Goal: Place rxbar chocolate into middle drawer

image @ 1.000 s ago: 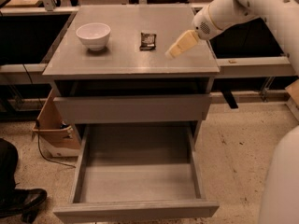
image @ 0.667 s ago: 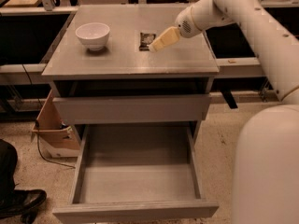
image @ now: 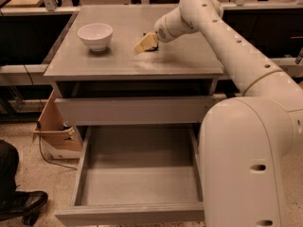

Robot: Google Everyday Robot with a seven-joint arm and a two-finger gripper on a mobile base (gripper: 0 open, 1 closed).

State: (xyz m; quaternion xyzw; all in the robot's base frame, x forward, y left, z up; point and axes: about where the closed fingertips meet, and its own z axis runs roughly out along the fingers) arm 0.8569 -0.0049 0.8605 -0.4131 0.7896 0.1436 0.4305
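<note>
The rxbar chocolate (image: pixel 151 48) lies on the grey cabinet top (image: pixel 118 63), right of centre. Only a dark sliver of it shows, the rest is hidden behind my gripper. My gripper (image: pixel 144 44), with tan fingertips, is down right over the bar at the cabinet top; the arm reaches in from the right. The middle drawer (image: pixel 137 214) is pulled wide open below, and its deep grey box holds nothing.
A white bowl (image: pixel 95 35) stands on the cabinet top, left of the gripper. The upper drawer front (image: pixel 132 110) is shut. My white upper arm is right of the open drawer. A cardboard box (image: pixel 54 131) and a person's shoe (image: pixel 21 205) are at lower left.
My gripper has moved left across the cabinet top, from the right side to over the bar, which it now mostly covers. The bowl and drawers have not moved.
</note>
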